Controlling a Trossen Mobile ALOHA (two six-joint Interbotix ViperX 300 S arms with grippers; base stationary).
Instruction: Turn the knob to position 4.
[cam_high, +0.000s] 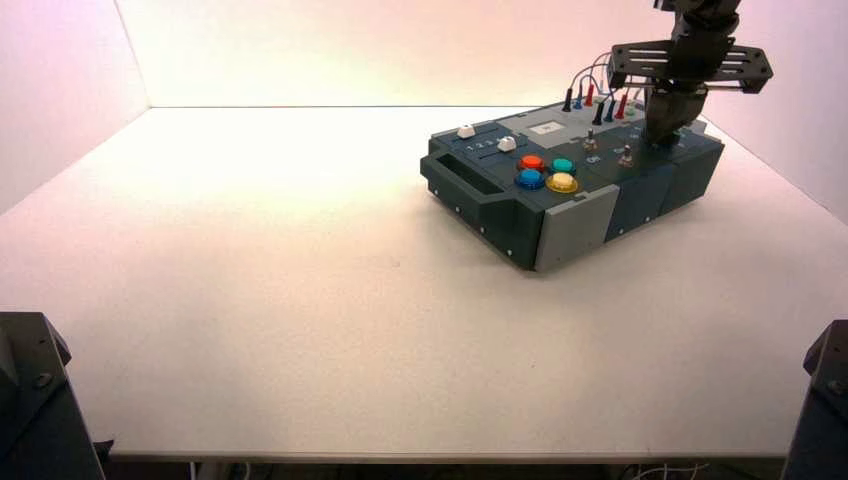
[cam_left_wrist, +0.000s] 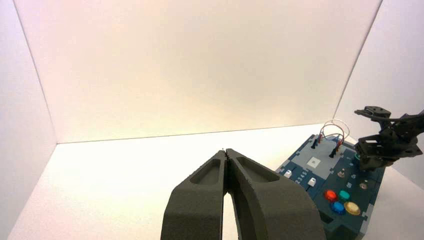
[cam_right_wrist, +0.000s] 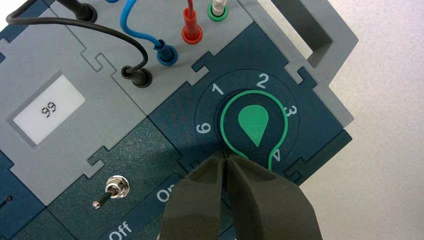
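Parked on the left, well apart from the box: the left gripper, fingertips pressed together on nothing, kept out of the way for a one-arm job.

Standing on the white table toward the far right, turned at an angle: the box, with the red, teal, blue and yellow buttons on its near left part.

No real containers here, only sockets along the far edge of the box. Plugged into them: a black wire, a blue wire, a red plug and a white plug in a green socket.

Mounted at the far right corner, inside a ring of numbers: the knob. Pointer aimed toward the 4 side of the ring, its tip partly hidden behind the fingers, so exact alignment hard to judge.

Lowered over that corner from above: the right gripper, fingers clenched together and empty, tips right at the pointer end of the knob. Probably held closed like this to nudge the pointer round rather than pinch the knob body.
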